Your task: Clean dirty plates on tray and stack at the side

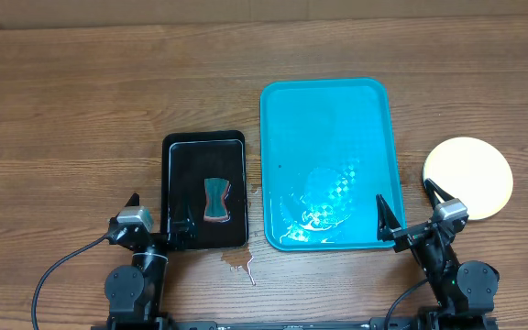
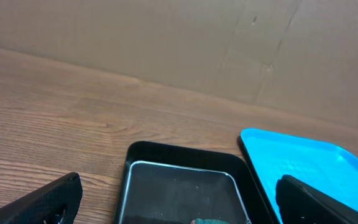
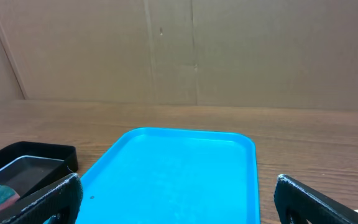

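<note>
The turquoise tray (image 1: 327,101) lies at the table's middle, bare and wet, with no plate on it. A pale yellow-green plate (image 1: 468,177) rests on the wood to its right; I cannot tell whether others lie under it. My right gripper (image 1: 406,200) hovers open at the tray's near right corner, between tray and plate. In the right wrist view the gripper (image 3: 179,205) has its fingers (image 3: 42,202) spread wide over the tray (image 3: 247,144), nothing between them. My left gripper (image 1: 161,213) is open at the near left corner of the black tray. In its wrist view the gripper (image 2: 179,208) is empty.
A small black tray (image 1: 174,151) left of the turquoise one holds a teal sponge (image 1: 216,199), whose top edge shows in the left wrist view (image 2: 216,220). A small puddle (image 1: 241,266) lies on the wood near the front. Cardboard walls stand behind the table.
</note>
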You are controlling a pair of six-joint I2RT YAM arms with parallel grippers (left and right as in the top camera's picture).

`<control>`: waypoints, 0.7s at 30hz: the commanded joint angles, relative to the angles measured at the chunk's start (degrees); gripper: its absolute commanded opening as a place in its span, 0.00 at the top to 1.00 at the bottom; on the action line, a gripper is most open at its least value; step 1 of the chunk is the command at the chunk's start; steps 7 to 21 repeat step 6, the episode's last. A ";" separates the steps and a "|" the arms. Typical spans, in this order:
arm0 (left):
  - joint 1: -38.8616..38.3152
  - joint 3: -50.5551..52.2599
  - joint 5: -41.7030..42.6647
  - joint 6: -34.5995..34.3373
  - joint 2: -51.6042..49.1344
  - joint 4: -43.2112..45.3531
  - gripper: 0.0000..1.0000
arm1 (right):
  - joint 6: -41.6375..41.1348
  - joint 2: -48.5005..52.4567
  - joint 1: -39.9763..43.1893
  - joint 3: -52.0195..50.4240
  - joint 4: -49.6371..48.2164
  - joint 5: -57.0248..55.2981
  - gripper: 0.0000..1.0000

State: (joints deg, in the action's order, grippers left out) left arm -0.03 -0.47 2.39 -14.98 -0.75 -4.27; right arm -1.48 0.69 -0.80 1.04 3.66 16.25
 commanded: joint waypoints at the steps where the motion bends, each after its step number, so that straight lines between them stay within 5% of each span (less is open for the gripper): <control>1: -0.42 0.20 0.37 0.68 0.44 -0.02 0.00 | 0.00 -0.31 0.13 -0.57 -0.33 -0.35 0.00; 21: -0.42 0.20 0.37 0.68 0.44 0.00 0.00 | 0.00 -0.31 0.13 -0.57 -0.33 -0.35 0.00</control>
